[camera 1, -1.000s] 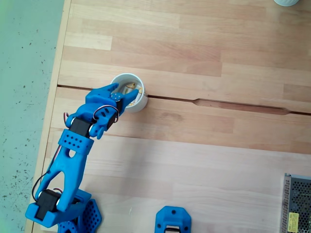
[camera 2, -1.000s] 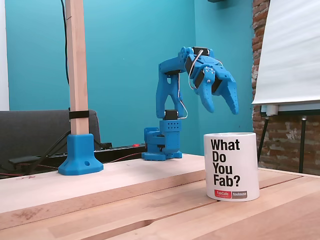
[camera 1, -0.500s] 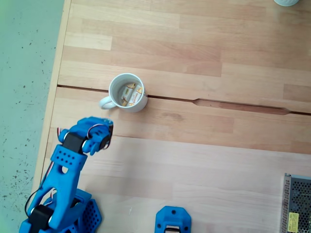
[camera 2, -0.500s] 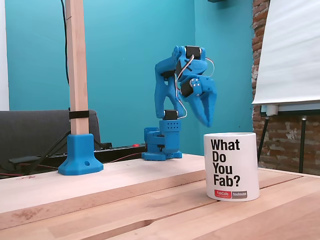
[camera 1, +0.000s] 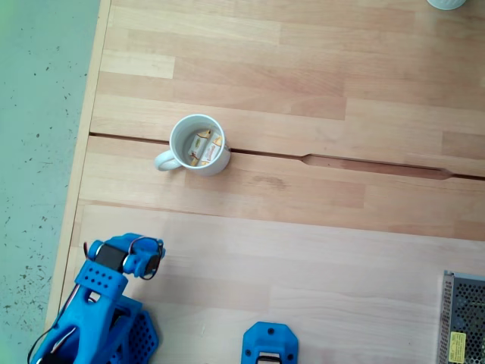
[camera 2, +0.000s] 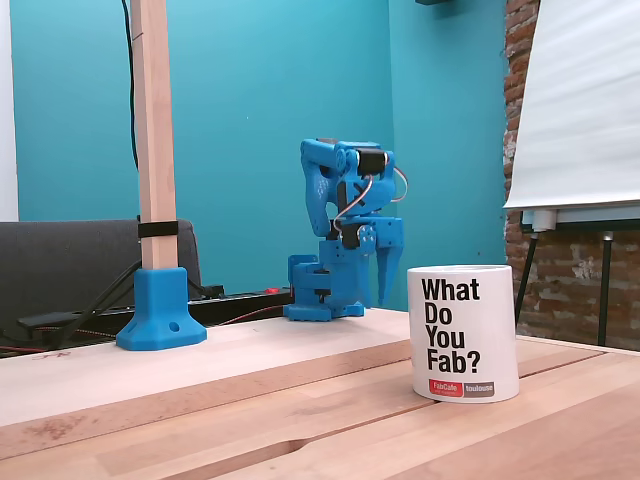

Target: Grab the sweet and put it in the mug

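Wooden table [camera 1: 318, 250], blue arm [camera 2: 335, 200] folded back, tool [camera 2: 385, 290] pointing down

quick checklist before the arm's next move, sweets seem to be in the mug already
1. Sweets inside the mug: ok, two wrappers lie on its bottom in the fixed view from above.
2. Mug upright on the table: ok.
3. Gripper clear of the mug: ok, folded back near the arm's base, fingers pointing down.
4. Gripper empty: cannot tell for sure; nothing visible between the fingers.
5. Table free of stray sweets: ok on the visible part.
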### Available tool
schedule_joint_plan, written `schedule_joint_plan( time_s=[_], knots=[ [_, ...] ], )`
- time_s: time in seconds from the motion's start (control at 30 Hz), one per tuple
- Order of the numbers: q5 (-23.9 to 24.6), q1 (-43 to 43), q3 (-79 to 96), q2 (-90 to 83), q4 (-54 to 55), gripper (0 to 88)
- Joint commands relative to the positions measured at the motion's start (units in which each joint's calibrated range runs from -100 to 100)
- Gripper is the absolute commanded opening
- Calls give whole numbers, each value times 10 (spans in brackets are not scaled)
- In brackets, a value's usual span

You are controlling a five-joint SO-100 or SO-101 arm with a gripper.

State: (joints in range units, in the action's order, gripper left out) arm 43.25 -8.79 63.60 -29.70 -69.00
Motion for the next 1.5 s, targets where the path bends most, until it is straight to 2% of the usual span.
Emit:
schedule_joint_plan(
  time_s=[0.0,0.37,0.63,1.47],
  knots=[
    [1,12,62,-70,13,112],
    [-4,17,186,-178,15,105],
    [1,70,252,-187,15,112],
    [0,84,256,-187,15,112]
  ],
)
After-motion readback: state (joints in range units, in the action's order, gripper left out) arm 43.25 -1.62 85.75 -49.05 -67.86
